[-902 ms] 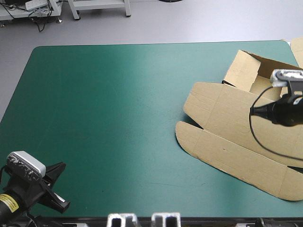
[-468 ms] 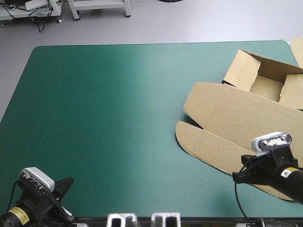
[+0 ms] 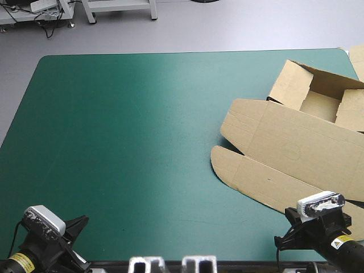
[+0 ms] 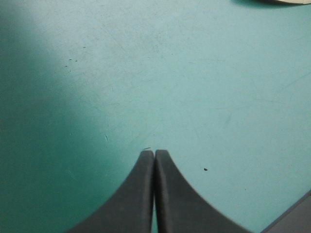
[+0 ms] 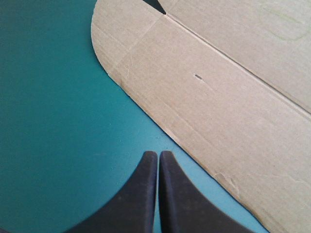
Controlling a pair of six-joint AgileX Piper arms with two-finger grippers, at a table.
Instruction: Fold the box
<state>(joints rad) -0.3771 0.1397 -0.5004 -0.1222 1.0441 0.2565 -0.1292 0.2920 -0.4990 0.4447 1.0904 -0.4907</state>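
The brown box lies at the table's right side. Its far part stands as an open tray with raised walls, and its lid and a rounded flap lie flat toward the front. My right gripper is shut and empty at the front right edge. In the right wrist view its tips hover over teal-green cover just short of the flap's edge. At the front left corner my left gripper is also shut; its tips are above bare cover, far from the box.
Another piece of brown board shows at the table's far right corner, beyond the tray. The teal-green cover stretches bare across the left and middle.
The right arm has drawn back from over the tray to the table's front right edge, off the box. The left arm has slid back a little toward the front edge.
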